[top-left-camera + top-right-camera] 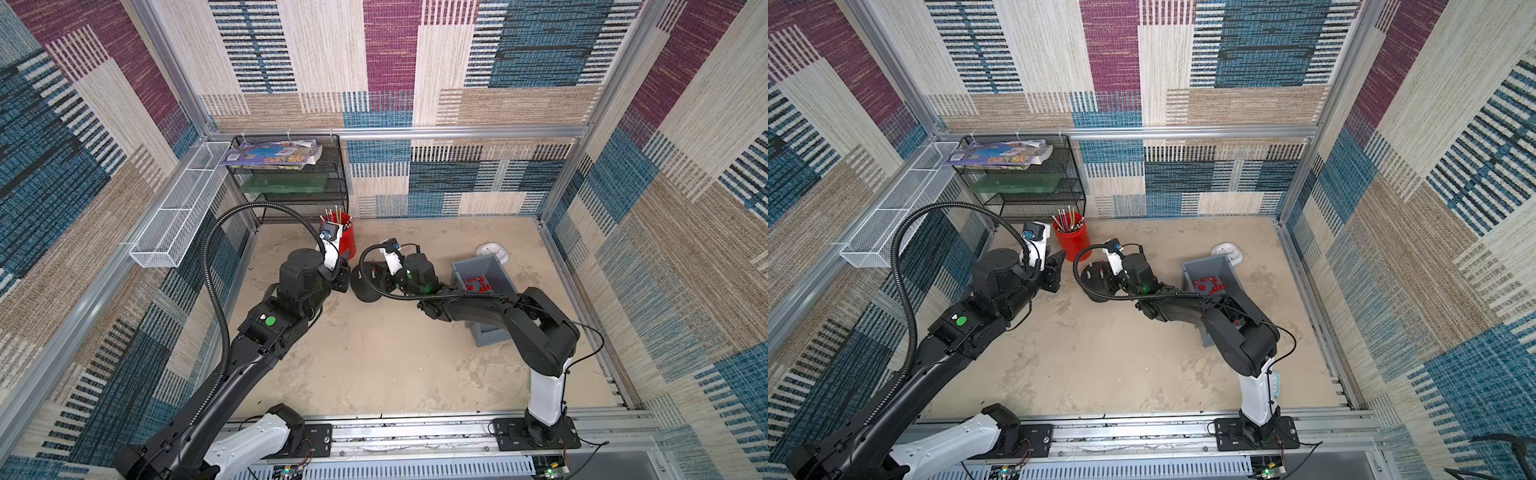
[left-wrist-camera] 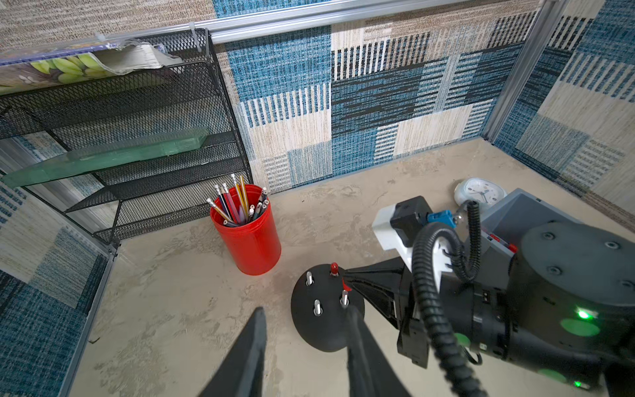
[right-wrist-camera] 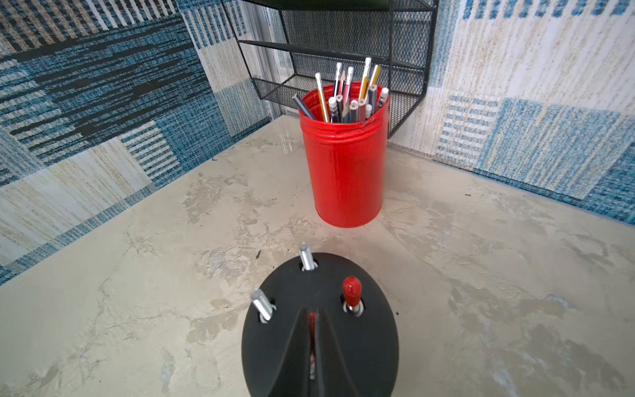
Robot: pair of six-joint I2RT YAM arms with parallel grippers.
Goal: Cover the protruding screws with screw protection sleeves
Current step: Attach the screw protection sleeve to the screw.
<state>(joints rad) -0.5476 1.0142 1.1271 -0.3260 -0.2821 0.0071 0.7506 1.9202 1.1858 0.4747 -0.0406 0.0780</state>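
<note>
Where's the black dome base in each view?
Top view: black dome base mid-table, near the red pencil cup.
Top view: same spot, cup close by.
Left wrist: it sits just past the left gripper.
Right wrist: it sits under the right gripper.
Shared landmark: the cup.

Right tool (image 3: 313,314) hides one screw (image 2: 344,298) in its wrist view

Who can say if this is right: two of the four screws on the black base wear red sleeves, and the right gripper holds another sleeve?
Not quite: only one screw wears a red sleeve. The left wrist view shows the other three screws bare. The right gripper does hold another sleeve over the black base.
</note>
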